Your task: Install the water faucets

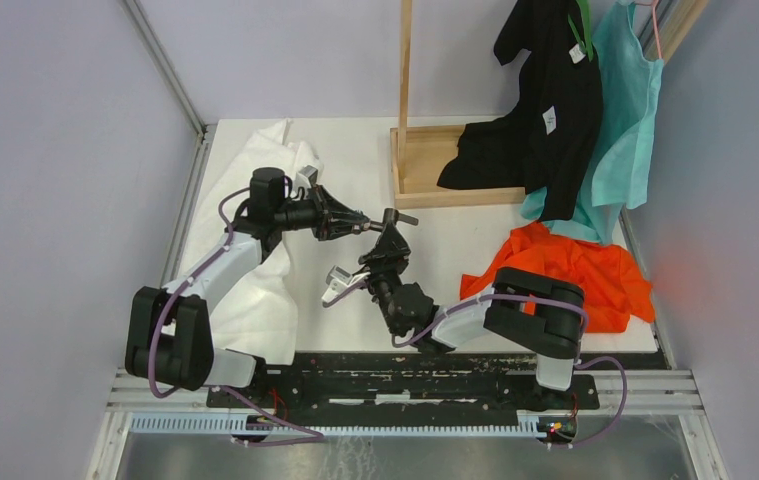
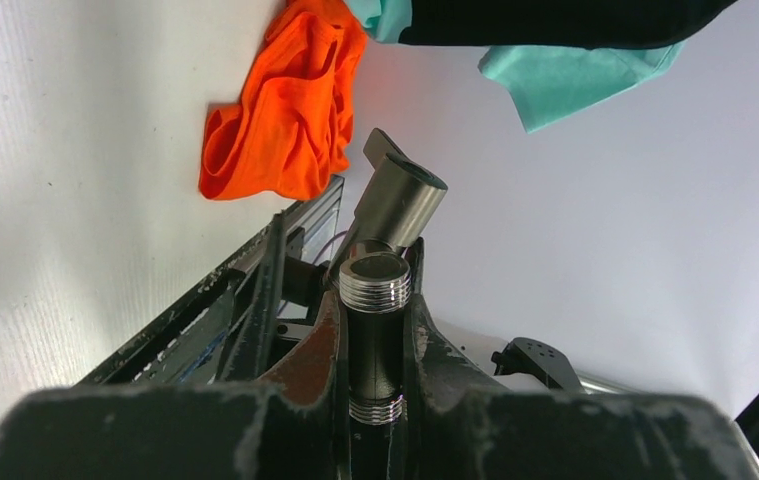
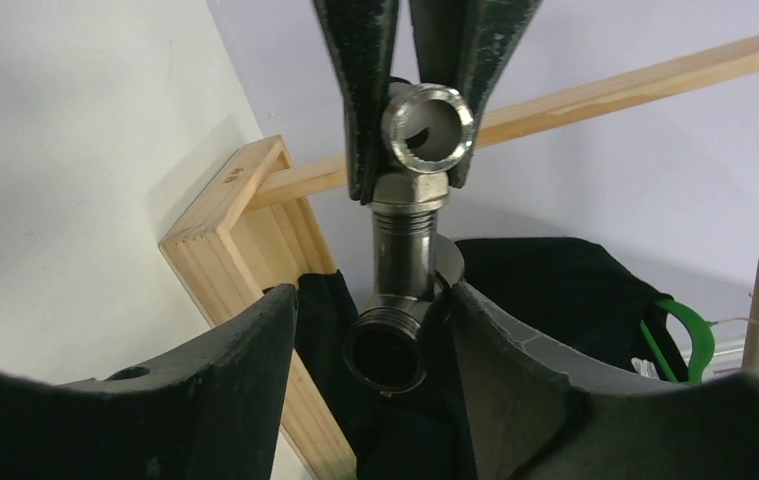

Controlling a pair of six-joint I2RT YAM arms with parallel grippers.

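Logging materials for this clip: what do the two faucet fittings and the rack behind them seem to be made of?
Threaded fitting: metal, likely plated; glossy dark body, bright machined threads. Smooth-ended fitting: metal too, satin grey-brown with soft highlights along the barrel. Rack: pale bare wood, apparently unvarnished; light tan colour, faint grain and a visible corner joint.

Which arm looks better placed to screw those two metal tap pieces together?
Probably the right arm. The left arm has its jaws shut on the hex-collared fitting, holding it steady, while the right jaws stand open around the T-shaped fitting, free to grip and turn it.
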